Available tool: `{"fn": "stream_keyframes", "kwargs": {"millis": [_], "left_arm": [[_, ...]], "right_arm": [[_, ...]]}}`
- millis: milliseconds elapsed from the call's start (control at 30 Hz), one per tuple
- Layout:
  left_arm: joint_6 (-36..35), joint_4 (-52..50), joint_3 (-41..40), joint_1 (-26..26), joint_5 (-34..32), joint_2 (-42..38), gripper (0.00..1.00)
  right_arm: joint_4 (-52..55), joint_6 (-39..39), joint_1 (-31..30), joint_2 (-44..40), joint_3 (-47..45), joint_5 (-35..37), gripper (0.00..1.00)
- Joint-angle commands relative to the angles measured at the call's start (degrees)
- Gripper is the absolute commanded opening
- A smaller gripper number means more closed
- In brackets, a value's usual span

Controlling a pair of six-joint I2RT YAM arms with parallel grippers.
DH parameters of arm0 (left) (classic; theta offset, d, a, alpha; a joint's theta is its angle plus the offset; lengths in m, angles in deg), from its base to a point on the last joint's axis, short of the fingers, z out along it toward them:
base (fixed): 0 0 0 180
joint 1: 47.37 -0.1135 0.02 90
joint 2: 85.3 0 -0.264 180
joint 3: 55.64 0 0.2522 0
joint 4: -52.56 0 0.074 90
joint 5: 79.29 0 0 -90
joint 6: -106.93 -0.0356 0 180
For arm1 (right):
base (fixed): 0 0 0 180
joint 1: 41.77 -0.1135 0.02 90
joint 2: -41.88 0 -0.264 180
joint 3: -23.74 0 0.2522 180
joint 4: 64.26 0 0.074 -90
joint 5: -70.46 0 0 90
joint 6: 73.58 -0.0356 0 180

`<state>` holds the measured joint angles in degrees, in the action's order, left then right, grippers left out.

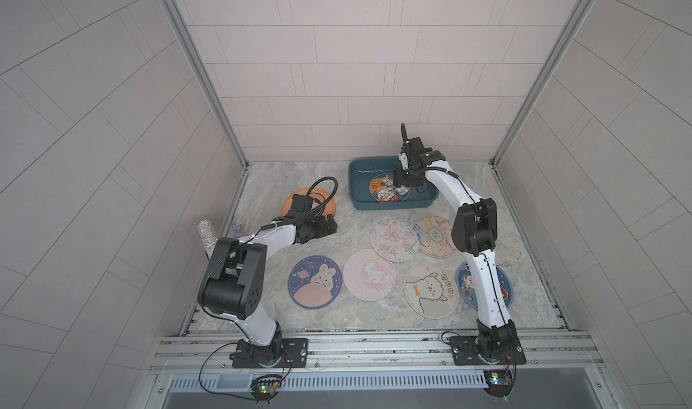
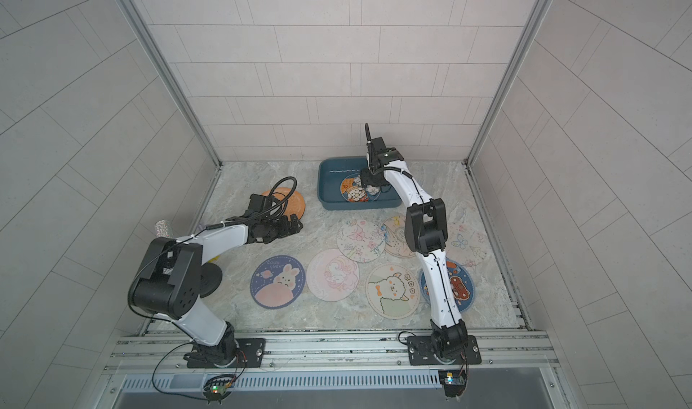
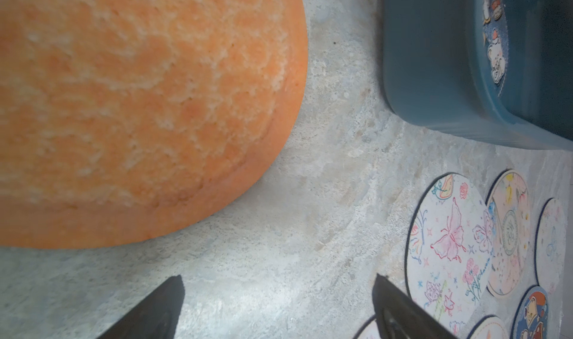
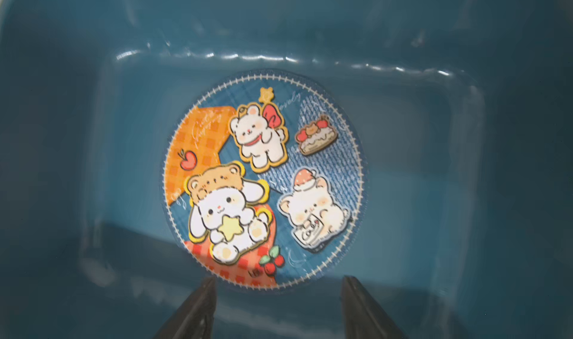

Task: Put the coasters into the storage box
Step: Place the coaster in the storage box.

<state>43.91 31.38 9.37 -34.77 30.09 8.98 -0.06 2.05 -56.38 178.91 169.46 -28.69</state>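
Note:
The teal storage box point(image 1: 359, 175) stands at the back of the table. Flat on its floor lies one navy coaster point(image 4: 263, 179) with bears and a rabbit. My right gripper point(image 4: 279, 283) hangs over it, open and holding nothing. Low over bare table, my left gripper point(image 3: 279, 281) is wide open just beside the plain orange coaster point(image 3: 139, 104). Several printed coasters lie in front: a navy bunny one point(image 1: 314, 281), a pink one point(image 1: 369, 275), an alpaca one point(image 1: 430, 289) and a butterfly one point(image 1: 393, 238). The right arm partly hides a navy bear coaster point(image 1: 464, 281).
A small purple bunny figurine point(image 1: 236, 230) and a glittery cylinder point(image 1: 206, 238) stand at the left edge behind the left arm. A black round disc point(image 2: 209, 276) lies under the left elbow. Tiled walls close in the table on three sides.

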Motion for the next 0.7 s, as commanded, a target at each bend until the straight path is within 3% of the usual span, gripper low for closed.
{"fn": "stream_keyframes", "kwargs": {"millis": [0,133,500,667], "left_arm": [[-1.0,-1.6,0.1,1.5,-1.3,-0.4,1.00],[-1.1,-1.8,0.6,3.3,-1.5,-0.4,1.00],[-0.3,0.8,4.6,10.9,0.4,2.0,1.00],[0.9,3.6,5.8,14.2,1.3,4.5,0.98]], "right_arm": [[2.9,1.4,-0.2,-6.5,-1.6,1.0,0.70],[0.8,1.2,0.0,-13.1,-10.8,-1.7,0.72],[-14.3,-5.6,2.0,-37.9,-51.9,-10.7,0.74],[-17.4,-6.4,3.5,-43.7,-64.4,-13.1,0.74]]}}
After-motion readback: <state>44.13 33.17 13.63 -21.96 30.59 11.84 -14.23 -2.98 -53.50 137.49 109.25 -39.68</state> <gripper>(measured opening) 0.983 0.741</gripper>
